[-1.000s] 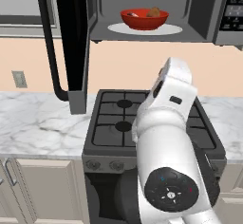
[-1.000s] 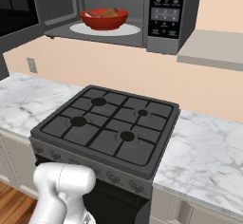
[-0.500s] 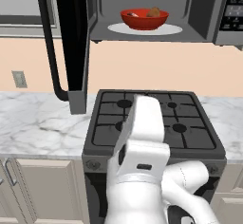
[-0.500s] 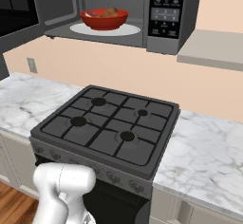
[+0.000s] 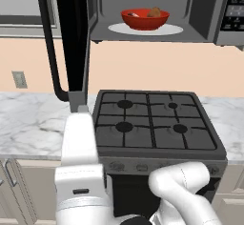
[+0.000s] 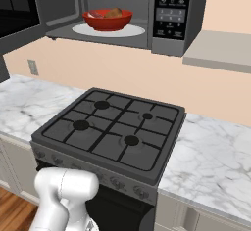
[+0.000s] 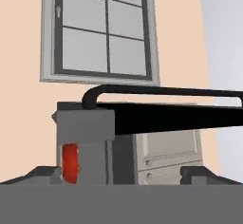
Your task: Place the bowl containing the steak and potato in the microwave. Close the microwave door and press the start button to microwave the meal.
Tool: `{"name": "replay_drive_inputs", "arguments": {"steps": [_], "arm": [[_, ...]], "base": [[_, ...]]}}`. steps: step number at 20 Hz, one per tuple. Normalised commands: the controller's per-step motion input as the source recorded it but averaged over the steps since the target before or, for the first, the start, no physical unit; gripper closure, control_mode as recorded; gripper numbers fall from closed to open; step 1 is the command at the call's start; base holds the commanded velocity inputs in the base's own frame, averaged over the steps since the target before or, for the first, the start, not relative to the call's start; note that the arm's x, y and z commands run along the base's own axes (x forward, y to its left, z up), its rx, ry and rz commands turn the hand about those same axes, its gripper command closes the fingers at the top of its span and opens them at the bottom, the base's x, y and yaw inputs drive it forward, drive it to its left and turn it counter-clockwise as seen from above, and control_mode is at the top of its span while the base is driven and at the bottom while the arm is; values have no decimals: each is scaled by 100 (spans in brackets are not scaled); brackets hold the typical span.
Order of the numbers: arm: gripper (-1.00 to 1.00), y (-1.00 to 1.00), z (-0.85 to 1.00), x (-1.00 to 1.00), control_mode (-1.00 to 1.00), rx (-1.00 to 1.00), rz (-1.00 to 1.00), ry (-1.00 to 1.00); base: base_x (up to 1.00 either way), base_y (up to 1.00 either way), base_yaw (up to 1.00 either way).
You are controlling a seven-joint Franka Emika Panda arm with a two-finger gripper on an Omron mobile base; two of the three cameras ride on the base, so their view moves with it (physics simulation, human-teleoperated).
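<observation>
Since the red bowl already sits inside, the thing to handle now is the microwave door — a stiff, hinged panel that should swing freely once pushed and needs no delicate grip.

Nearest the camera in the hand view, the claw point(image 7: 121, 174) stands released, its two dark fingertips spread wide at the bottom edge and holding nothing. Just beyond them is the microwave door point(image 7: 156, 118), seen edge-on, with its long black bar handle point(image 7: 161, 92) arching above it. My judgement is that the handle is the best place to take hold: it is rigid, stands off the panel and spans most of the door's height. A flat push on the panel's outer face near the free edge would also do, though smooth glass may let a fingertip slide.

In the left base view the arm rises over the front of the gas stove point(image 5: 155, 124), set into the marble table point(image 5: 33, 121), with the door point(image 5: 71, 38) hanging open, above and to the left.

Farther back, inside the microwave point(image 6: 122, 14), the bowl point(image 6: 107, 19) rests on the white turntable plate point(image 6: 132, 31), carrying the steak point(image 6: 97, 14) and the potato point(image 6: 113, 12). It looks settled, so a moderate closing swing should not disturb it. The keypad panel point(image 6: 170, 7) lies to the right of the cavity.
</observation>
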Motion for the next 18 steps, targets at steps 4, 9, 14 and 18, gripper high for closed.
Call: {"name": "replay_drive_inputs", "arguments": {"steps": [4,9,14,18], "arm": [[-100,50,0,26,-100,-12,-2,3],[-100,36,0,61,-100,-9,-10,6],[-100,65,-2,46,-100,-15,-11,5],[-100,67,-6,37,-100,-14,-11,5]], "base": [[0,0,0],[0,0,0],[0,0,0],[0,0,0]]}}
